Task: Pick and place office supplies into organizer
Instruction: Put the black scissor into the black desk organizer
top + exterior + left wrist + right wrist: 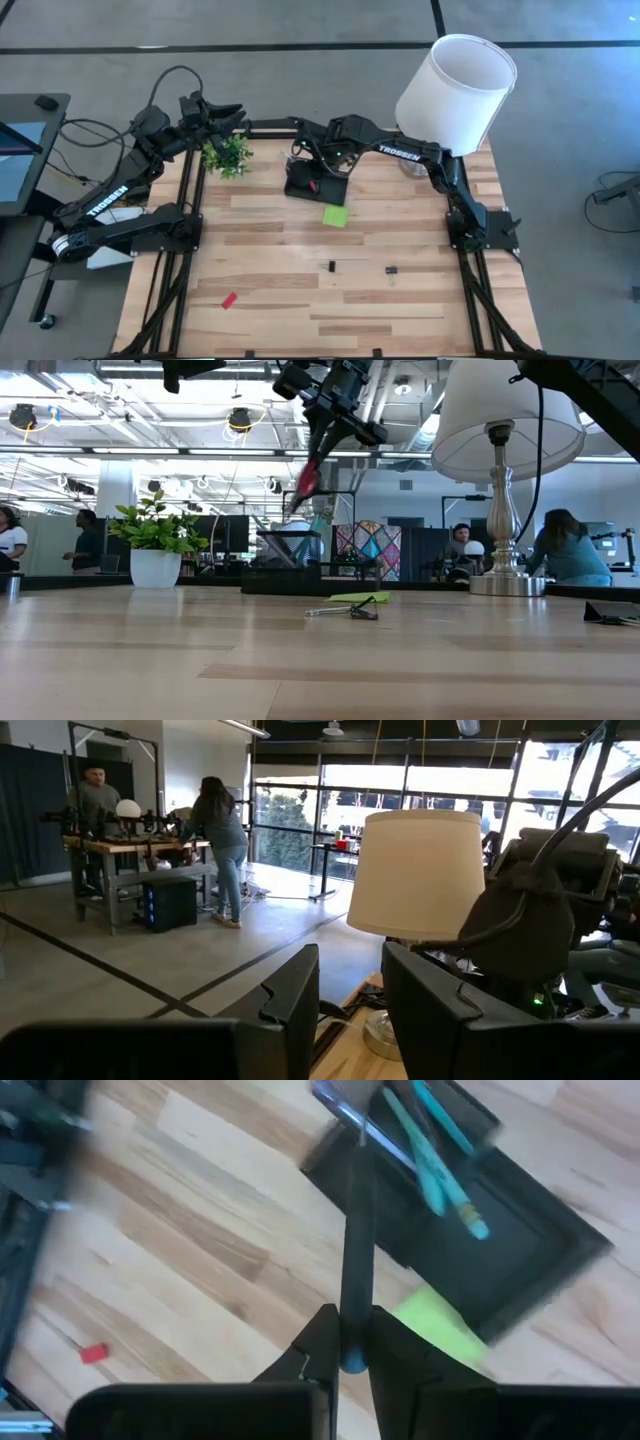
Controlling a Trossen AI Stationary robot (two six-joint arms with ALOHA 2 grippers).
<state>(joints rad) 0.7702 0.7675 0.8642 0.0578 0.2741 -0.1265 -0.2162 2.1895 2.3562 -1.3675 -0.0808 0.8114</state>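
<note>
The black organizer stands at the table's far middle, with teal pens leaning in it. Above it my right gripper points steeply down, shut on a long thin red thing, a pen by its look, which shows dark in the right wrist view. A lime-green sticky-note pad lies flat just in front of the organizer. Two small black clips and a red eraser lie nearer the front. My left gripper waits open, raised at the far left by the plant. My right gripper pinches the red pen's upper end between its two fingertips. The fingers come from above, slanting down, roughly in line with the pen. The pen hangs tilted below them, its lower end at the organizer's taller compartment; whether it is inside, I cannot tell.
A white-shaded lamp stands at the far right corner, close to my right arm. A small green potted plant sits at the far left. Bare wood lies toward the near edge. People move in the room beyond the table.
</note>
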